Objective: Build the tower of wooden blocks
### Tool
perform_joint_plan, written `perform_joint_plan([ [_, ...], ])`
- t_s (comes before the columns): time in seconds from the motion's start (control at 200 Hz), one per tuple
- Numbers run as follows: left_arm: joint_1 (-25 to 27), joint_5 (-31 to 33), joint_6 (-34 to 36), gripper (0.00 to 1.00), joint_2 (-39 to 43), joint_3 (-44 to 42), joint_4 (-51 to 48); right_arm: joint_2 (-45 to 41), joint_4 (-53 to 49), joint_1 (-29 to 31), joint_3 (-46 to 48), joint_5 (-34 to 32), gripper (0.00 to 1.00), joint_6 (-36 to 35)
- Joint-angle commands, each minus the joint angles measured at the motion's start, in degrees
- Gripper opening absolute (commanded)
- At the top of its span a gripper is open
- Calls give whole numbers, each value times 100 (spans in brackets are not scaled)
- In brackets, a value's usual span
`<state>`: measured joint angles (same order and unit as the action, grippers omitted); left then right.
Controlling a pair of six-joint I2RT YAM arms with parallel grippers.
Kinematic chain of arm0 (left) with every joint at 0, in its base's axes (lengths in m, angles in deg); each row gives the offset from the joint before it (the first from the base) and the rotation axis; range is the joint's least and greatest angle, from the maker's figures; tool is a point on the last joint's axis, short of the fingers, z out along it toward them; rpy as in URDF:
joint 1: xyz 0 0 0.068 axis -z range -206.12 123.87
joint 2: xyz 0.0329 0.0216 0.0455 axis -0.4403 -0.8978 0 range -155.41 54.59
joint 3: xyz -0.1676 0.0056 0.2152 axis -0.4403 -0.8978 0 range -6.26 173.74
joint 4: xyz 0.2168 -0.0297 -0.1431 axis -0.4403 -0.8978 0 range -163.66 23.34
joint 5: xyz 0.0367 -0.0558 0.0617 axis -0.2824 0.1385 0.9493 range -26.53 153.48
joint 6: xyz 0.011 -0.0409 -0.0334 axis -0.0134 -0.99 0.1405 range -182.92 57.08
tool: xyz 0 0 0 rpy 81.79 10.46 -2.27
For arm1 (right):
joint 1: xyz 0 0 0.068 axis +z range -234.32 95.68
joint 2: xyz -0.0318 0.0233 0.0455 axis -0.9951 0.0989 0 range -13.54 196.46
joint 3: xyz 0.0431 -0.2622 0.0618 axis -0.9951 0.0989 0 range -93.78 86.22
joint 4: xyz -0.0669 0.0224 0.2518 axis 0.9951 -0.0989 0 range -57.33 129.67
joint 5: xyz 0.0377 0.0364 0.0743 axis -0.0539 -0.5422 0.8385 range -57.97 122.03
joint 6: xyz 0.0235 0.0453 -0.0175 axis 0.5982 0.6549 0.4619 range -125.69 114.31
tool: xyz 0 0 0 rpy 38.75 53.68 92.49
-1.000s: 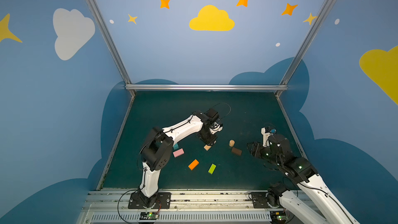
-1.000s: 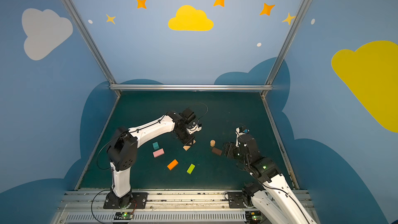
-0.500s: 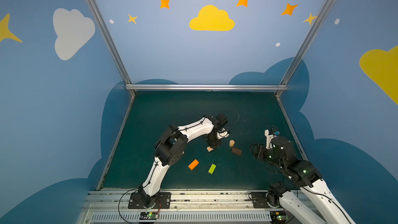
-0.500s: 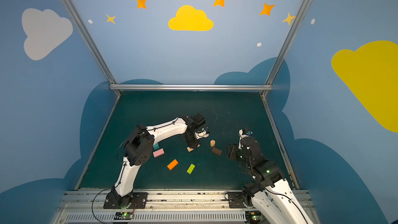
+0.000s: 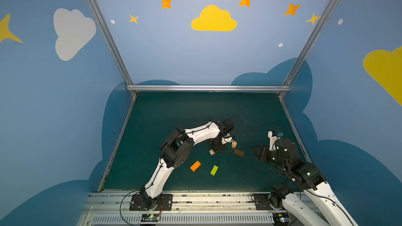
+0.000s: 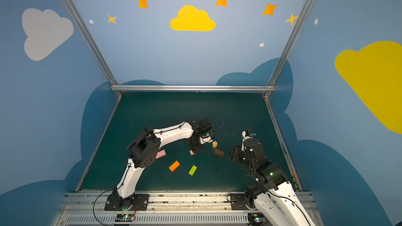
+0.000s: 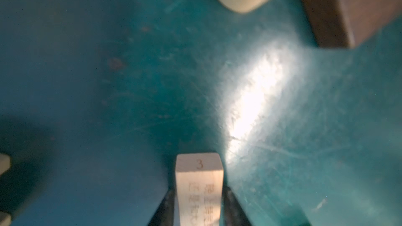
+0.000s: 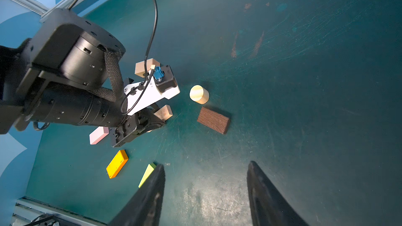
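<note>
— Tan wood between the dark fingers [image 7: 166, 209] of the left tool [image 7: 199, 192]: the tan plank [image 7: 199, 170], printed face toward the wrist camera, low over the worktop [image 5: 195, 114], about midway between left and right edges and in the front half.
— Gripped, or let go?
— Cannot tell. Fingers close along both sides; no telling firm hold from bare contact, nor resting from hovering a touch above.
— Step in hand?
— By the look of it, laying the first piece of the wood block tower. Nothing stacked on anything yet.
— Next move?
— Probably: settle the plank flat, spread the fingers, lift straight up without dragging it. Then fetch a brick for the second layer.
— And the right tool [image 8: 206, 165]?
— Partly open, empty, hovering between the dark brown brick [image 8: 213, 120] and the right edge, facing that brick.
— Neighbours?
— Upright tan short cylinder [image 8: 199, 94] just on the far-edge side of that brick, both near the plank yet apart from it. Behind the left wrist, toward the far edge, the tan arch [image 8: 144, 68]. Toward the left edge, beside the left arm's elbow, the pink brick [image 6: 161, 154]; nearer the front edge, orange brick [image 5: 195, 166] and lime green brick [image 5: 214, 170] side by side.
— In the way?
— Crowding, mostly: cylinder and brick close on the plank's right, arch close behind, two arms reaching into one patch. Worth holding the right tool back during the left's retreat.
</note>
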<state>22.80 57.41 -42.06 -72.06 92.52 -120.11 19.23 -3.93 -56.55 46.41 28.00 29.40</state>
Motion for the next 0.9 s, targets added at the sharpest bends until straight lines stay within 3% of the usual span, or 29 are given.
perform_joint_plan([
  [0.0, 21, -8, -29, 51, -83, 158, -198, -86, -48, -35, 52, -25, 59, 0],
  [0.09, 20, -34, -56, 60, 1, 159, -183, -102, -51, -35, 67, -8, 61, 6],
  [0.36, -11, 35, -104, 67, 492, 202, -273, -52, 9, -35, 99, 79, 65, 16],
  [0.586, -145, 19, -358, 75, 1310, 103, -351, 171, 35, -35, -62, 168, 78, -169],
  [0.751, -387, 148, -708, 75, 2223, -520, 114, 677, 75, -35, -308, 425, 81, -422],
  [0.896, -759, 326, -1424, 77, 3334, -1494, 937, 1260, 203, -24, -610, 793, 83, -724],
])
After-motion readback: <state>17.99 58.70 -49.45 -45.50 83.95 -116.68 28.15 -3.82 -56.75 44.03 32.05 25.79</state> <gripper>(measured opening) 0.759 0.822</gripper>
